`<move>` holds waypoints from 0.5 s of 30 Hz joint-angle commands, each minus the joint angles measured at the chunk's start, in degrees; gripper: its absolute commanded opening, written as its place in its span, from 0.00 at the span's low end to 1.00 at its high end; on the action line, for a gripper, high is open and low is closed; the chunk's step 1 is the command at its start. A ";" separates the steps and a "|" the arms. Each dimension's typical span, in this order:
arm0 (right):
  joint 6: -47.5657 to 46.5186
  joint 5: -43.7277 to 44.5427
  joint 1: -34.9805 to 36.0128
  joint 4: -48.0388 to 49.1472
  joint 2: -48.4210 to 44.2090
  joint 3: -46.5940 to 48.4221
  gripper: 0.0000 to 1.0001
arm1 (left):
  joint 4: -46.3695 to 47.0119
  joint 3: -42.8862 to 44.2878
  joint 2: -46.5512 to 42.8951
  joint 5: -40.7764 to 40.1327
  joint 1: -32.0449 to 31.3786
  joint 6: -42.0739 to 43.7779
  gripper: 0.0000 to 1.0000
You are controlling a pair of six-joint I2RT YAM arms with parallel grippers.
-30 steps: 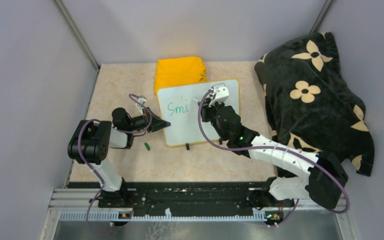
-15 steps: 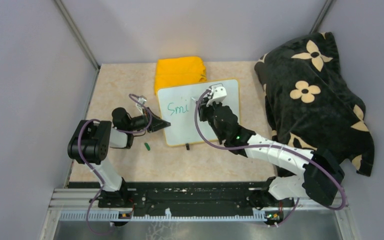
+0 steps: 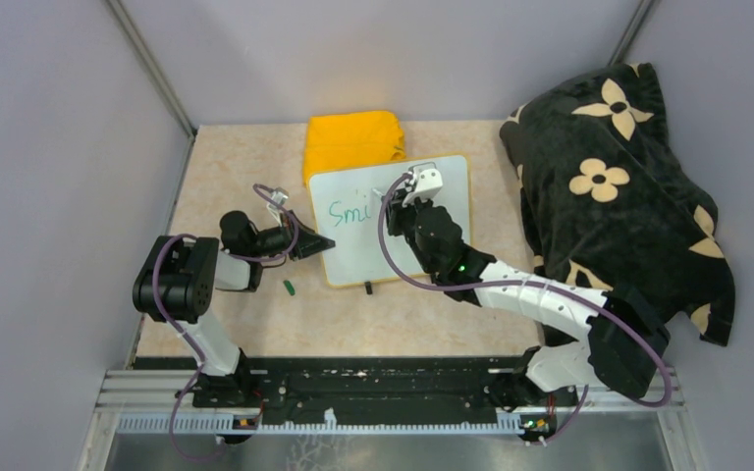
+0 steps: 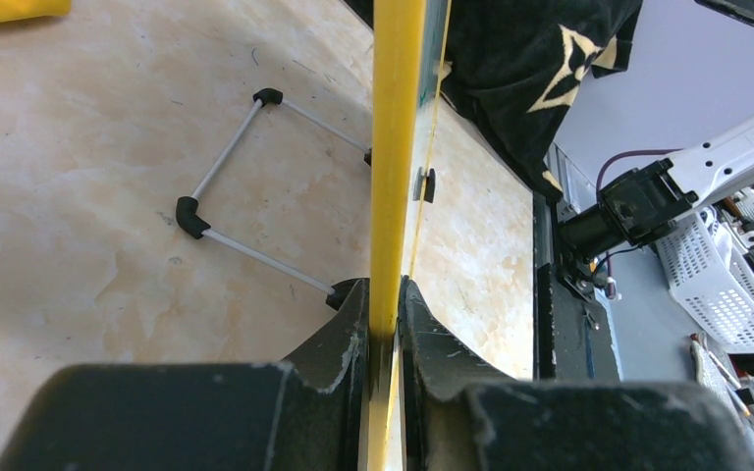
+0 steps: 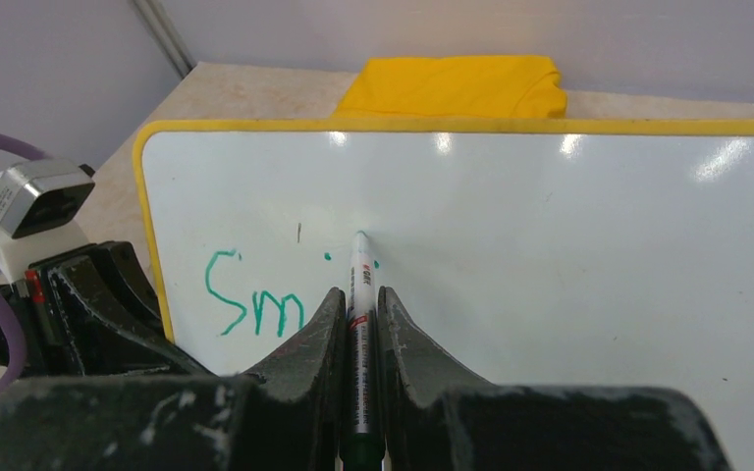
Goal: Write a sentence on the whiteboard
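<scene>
Two arms work at the whiteboard (image 3: pixel 358 250), which sits near the middle of the counter (image 3: pixel 226 167), its far edge just beside a folded yellow cloth (image 3: pixel 351 139) and a black flowered blanket (image 3: pixel 609 186) heaped off to its right. The left fingers (image 4: pixel 356 324) are closed tight on the board's thin yellow rim at its left edge, one finger on each face, so the board is pinched between them. In the left wrist view a wire stand (image 4: pixel 245 186) of pale rods with black corner pieces lies on the counter on one side of that rim, reaching up to the board's edge. The right fingers (image 5: pixel 326 329) are closed on a marker (image 5: pixel 361 294), gripping its barrel with the tip pointing away from the wrist. The tip meets the white surface just above and to the right of the green letters. Of the sentence (image 5: pixel 255 299), only "Smi" is readable, written in green in the left half of the board, with a small green dot on either side of the marker's tip. A small dark green object (image 3: pixel 290 287) lies on the counter close to the board's near left corner, beside the left arm; it is too small to identify.
</scene>
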 commanded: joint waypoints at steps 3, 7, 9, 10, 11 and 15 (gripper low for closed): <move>1.15 3.14 0.40 0.39 0.24 2.98 0.00 | -3.32 0.51 0.35 -2.70 -0.24 2.65 0.00; 1.39 3.76 0.33 -0.01 -0.27 1.95 0.00 | -3.32 0.51 0.43 -2.71 -0.30 2.60 0.00; 1.54 3.73 0.35 -0.18 -0.55 1.50 0.00 | -3.24 0.51 0.45 -2.73 -0.24 2.59 0.00; 1.54 3.57 0.35 -0.27 -0.63 1.25 0.00 | -3.25 0.51 0.40 -2.69 -0.29 2.56 0.00; 1.61 3.46 0.35 -0.32 -0.74 0.99 0.00 | -3.31 0.51 0.43 -2.67 -0.25 2.56 0.00; 1.80 2.61 0.35 -0.82 -1.14 0.10 0.00 | -3.25 0.51 0.34 -2.70 -0.24 2.56 0.00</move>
